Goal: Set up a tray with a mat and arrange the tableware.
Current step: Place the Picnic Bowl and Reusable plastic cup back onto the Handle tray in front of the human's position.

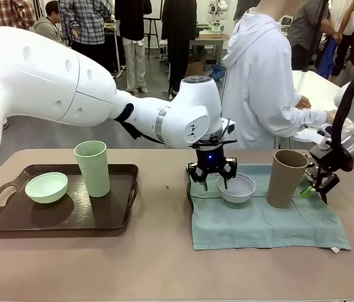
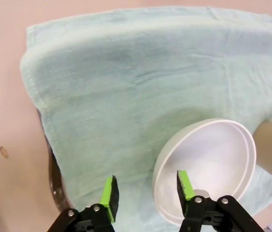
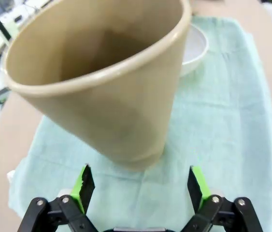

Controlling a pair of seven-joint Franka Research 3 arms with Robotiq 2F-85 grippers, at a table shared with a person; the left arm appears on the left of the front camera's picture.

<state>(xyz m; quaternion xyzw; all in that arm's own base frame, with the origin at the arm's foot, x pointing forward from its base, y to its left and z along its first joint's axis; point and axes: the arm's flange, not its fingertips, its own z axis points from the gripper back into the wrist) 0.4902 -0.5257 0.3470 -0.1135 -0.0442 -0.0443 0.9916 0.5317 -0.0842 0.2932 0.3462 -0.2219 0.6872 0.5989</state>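
Observation:
A dark tray (image 1: 121, 207) at the left holds a pale green bowl (image 1: 46, 187) and a tall pale green cup (image 1: 93, 167). At the right lies a pale green mat (image 1: 265, 221) with a small white bowl (image 1: 236, 187) and a tall brown cup (image 1: 286, 177) standing on it. My left gripper (image 1: 214, 184) hangs open over the white bowl's left rim. In the left wrist view one pad is over the bowl (image 2: 208, 164) and the other over the mat (image 2: 140, 72). My right gripper (image 1: 312, 189) is open just right of the brown cup (image 3: 102, 82), whose base stands beyond the fingertips (image 3: 85, 186).
A dark rim (image 2: 53, 180) shows under the mat's left edge. A person in a white hoodie (image 1: 258, 75) stands at the far side, hands near a white table at the back right. Bare tabletop (image 1: 164, 270) runs along the front edge.

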